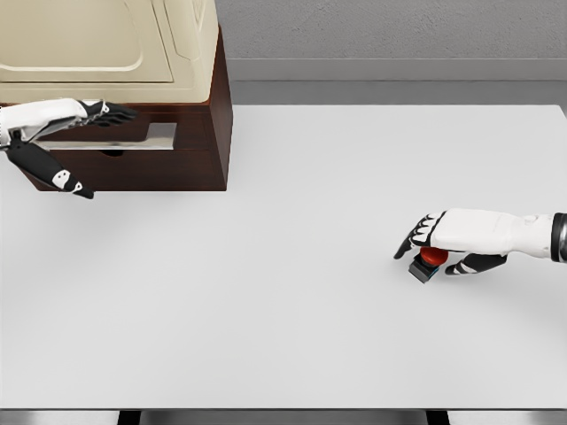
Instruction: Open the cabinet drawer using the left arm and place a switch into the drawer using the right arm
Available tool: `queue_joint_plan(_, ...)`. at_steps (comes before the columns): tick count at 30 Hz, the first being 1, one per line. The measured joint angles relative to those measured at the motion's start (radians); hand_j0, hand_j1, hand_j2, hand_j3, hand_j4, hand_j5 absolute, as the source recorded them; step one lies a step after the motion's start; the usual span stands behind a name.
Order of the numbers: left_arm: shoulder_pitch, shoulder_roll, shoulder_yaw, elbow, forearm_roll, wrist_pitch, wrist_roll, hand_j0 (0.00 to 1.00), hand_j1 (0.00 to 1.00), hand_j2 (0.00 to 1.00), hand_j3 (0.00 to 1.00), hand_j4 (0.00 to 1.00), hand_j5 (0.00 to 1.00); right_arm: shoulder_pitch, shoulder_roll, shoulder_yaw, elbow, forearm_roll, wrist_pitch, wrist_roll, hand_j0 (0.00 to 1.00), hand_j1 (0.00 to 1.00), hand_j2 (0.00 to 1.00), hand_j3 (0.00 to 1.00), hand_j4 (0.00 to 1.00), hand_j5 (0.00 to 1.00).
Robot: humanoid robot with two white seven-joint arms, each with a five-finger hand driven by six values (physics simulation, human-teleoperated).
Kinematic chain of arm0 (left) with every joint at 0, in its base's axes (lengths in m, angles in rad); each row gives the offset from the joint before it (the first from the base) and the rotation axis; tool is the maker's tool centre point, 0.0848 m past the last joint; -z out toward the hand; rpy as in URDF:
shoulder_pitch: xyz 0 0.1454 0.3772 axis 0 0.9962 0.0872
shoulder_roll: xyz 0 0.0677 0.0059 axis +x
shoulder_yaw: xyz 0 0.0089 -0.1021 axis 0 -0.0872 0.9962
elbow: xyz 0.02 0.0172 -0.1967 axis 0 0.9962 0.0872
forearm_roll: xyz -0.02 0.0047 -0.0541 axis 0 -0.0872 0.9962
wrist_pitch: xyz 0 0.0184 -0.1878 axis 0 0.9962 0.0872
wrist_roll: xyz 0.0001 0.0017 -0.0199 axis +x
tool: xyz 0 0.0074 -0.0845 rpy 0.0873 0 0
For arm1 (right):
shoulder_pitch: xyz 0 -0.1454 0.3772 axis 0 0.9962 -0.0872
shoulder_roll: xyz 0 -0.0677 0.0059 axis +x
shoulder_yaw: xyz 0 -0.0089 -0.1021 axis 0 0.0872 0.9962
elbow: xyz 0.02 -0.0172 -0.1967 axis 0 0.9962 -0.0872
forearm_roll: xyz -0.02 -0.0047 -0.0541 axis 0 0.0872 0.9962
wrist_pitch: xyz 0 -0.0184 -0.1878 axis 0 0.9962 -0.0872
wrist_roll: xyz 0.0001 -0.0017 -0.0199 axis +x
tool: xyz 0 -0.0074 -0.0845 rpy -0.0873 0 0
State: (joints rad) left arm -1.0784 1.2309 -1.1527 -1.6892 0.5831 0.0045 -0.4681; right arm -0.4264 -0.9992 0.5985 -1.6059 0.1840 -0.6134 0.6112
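White table [292, 336], brown cabinet [199, 133] at its far left corner, two white hands at work.
The left hand [75, 113] lies with fingers stretched flat at the drawer's metal handle [133, 140]; the right hand [461, 235] has its fingers curled down over the red switch [427, 262], near the table's right edge.

Bare table [292, 266] between switch [428, 262] and cabinet [199, 150].
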Motion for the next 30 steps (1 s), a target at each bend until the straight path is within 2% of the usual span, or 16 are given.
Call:
queue_joint_plan(11,0.021,-0.003,0.003,0.02,-0.003,0.001,0.0,1.0,1.0,1.0,1.0,1.0,1.0,0.0,-0.001,-0.001,0.0,0.0,0.0,0.0,0.65,0.65,0.65,0.65,0.65,0.65)
queue_joint_plan(30,0.035,-0.021,0.009,0.045,-0.007,0.0,0.0,1.0,1.0,1.0,1.0,1.0,1.0,-0.006,0.0,-0.003,0.008,-0.001,0.0,0.0,0.56,0.56,0.56,0.56,0.56,0.56)
